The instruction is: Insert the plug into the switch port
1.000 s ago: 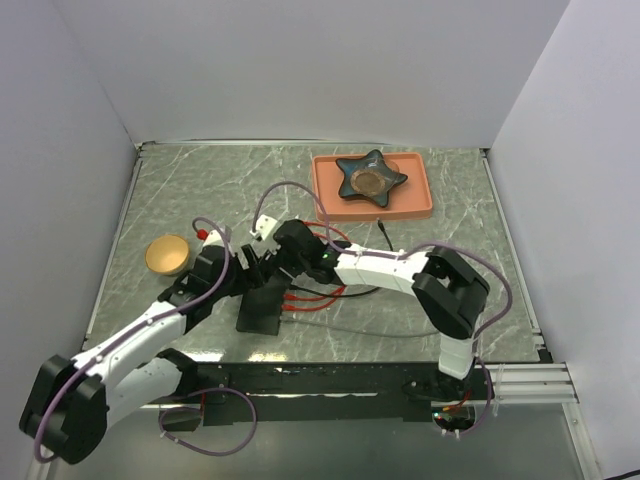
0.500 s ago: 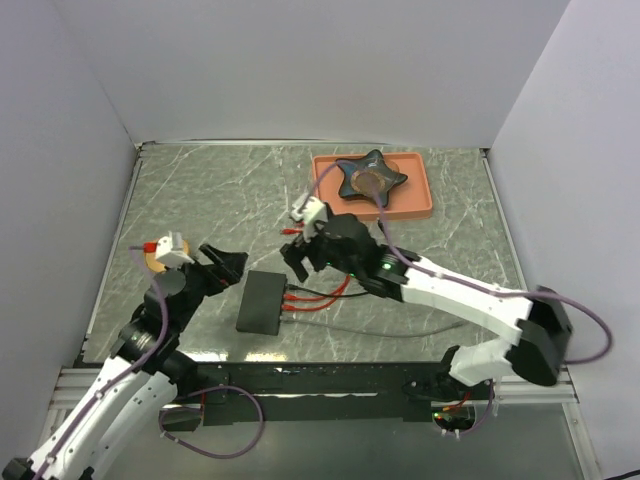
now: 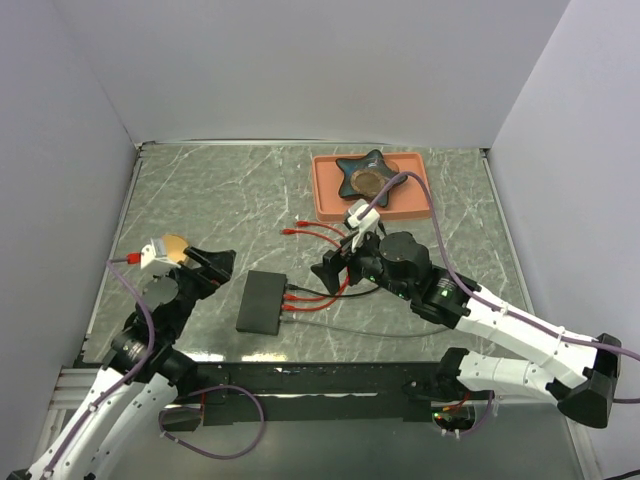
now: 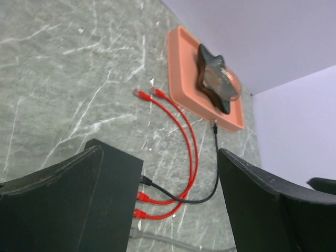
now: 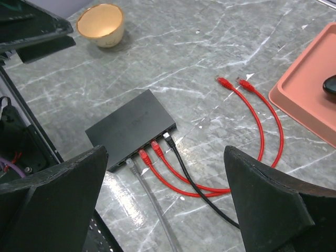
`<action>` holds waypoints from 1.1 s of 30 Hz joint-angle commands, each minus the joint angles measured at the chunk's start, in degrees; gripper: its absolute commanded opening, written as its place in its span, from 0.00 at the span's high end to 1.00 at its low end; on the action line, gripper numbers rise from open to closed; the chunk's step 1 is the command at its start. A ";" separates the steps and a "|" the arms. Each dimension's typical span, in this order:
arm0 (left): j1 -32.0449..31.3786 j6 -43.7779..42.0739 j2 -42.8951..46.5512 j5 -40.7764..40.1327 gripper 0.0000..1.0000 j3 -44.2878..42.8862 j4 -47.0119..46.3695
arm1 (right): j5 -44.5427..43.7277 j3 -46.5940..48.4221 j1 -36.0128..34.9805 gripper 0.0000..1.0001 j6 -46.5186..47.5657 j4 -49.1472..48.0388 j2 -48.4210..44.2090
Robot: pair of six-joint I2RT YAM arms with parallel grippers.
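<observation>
The switch (image 5: 131,131) lies flat near the front edge of the table, left of centre, with four plugs (image 5: 156,145) sitting side by side in the sockets along its right edge. So the insertion looks finished to me. The left gripper (image 3: 210,268) hangs just left of the switch and the right gripper (image 3: 335,268) a little right of it. Both have their jaws spread wide and nothing between them.

If backing off is the step now, I'd lift each arm straight up and away. The right fingers should stay above the cable loops, because a snag could drag a plug out.

By my count:
- one switch
- two red cables (image 5: 262,123), whose loose ends lie beyond the switch
- one black cable (image 5: 205,194)
- one grey cable (image 5: 157,210)
- one salmon tray (image 3: 420,205), further out than the switch and to its right
- one dark star-shaped dish (image 3: 370,178), resting in the tray
- one small tan bowl (image 5: 101,22), left of the switch
</observation>
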State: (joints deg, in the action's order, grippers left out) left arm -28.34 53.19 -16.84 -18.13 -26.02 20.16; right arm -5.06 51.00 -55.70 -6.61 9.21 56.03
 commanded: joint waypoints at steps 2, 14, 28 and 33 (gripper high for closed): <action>-0.23 1.22 -5.73 -0.07 0.04 -4.21 1.72 | -0.74 0.59 0.59 0.01 -1.03 1.42 -0.05; -0.23 0.51 -9.88 -0.50 0.04 -5.53 2.87 | -0.57 0.67 0.51 0.01 -1.12 1.33 1.27; -0.23 -4.41 -5.66 1.08 0.04 -2.55 0.59 | 0.05 -0.20 0.59 0.01 -1.92 -0.25 2.07; -0.23 -5.99 -3.90 1.08 0.04 0.61 -3.54 | -5.29 0.15 0.51 0.01 -1.91 0.36 1.71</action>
State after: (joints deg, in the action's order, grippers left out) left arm -28.34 49.95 -21.91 -17.87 -27.64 21.41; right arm -5.34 50.35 -55.44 -8.12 10.55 58.41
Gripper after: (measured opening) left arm 0.963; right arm 0.993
